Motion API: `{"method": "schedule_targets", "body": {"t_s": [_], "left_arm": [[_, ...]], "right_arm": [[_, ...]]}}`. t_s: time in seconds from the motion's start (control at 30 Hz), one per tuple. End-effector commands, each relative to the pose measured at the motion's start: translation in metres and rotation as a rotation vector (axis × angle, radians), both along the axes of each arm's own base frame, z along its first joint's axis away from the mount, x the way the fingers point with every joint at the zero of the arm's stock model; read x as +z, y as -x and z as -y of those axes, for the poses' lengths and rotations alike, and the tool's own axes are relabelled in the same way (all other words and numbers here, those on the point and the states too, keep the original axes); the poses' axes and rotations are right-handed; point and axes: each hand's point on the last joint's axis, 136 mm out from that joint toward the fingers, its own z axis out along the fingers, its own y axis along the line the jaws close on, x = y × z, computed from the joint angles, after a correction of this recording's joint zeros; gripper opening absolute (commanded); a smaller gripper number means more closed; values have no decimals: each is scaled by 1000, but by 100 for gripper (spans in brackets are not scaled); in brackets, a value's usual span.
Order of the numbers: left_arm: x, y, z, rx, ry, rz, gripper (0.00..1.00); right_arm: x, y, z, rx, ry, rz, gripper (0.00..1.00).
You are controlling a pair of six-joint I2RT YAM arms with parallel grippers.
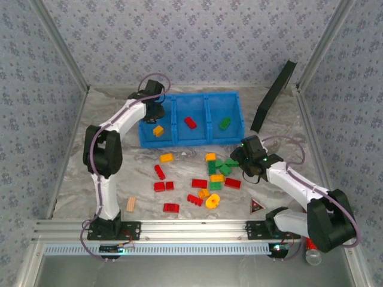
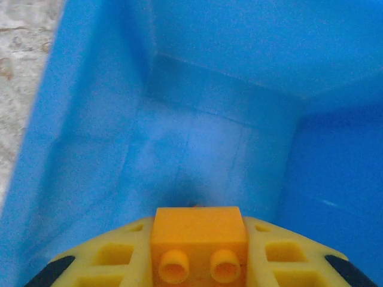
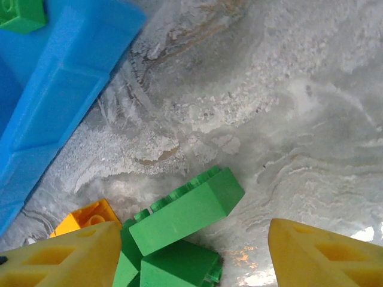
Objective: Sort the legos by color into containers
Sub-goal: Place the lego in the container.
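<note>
along the table's far side, the blue bin [image 1: 179, 141] has three compartments: a yellow brick [image 1: 158, 130] left, a red brick [image 1: 190, 122] middle, a green brick [image 1: 225, 124] right. the left gripper [image 2: 197, 266], over the left compartment, clamps an orange brick [image 2: 198, 230]. the right gripper [image 3: 191, 251] hangs open above loose green bricks [image 3: 185, 216]; its finger [image 3: 66, 257] half hides an orange piece [image 3: 90, 216].

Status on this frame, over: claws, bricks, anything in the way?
Left claw shut on orange brick, over blue bin left compartment. Right claw open above green brick. Crowded: other green bricks, loose orange piece alongside.
</note>
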Motion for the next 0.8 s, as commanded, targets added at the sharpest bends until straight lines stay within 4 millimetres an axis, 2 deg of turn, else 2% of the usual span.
{"method": "schedule_targets", "body": {"t_s": [0.0, 0.17, 0.37, 0.47, 0.6, 0.77], "left_arm": [[-3, -10, -4, -34, -52, -16, 14], [-16, -20, -2, -60, -77, -37, 14], [-35, -21, 5, -79, -56, -82, 17], [-42, -20, 5, -78, -59, -99, 24], [-42, -19, 1, -67, -75, -101, 40], [-29, -20, 0, -69, -70, -78, 46]], "right_arm": [[0, 1, -6, -120, -94, -59, 68], [-3, -1, -10, -171, -120, -76, 68], [-7, -7, -12, -222, -133, -105, 70], [-10, -10, -18, -222, -146, -129, 70], [-16, -11, -25, -213, -155, -166, 70], [-28, -10, -31, -224, -161, -202, 68]]}}
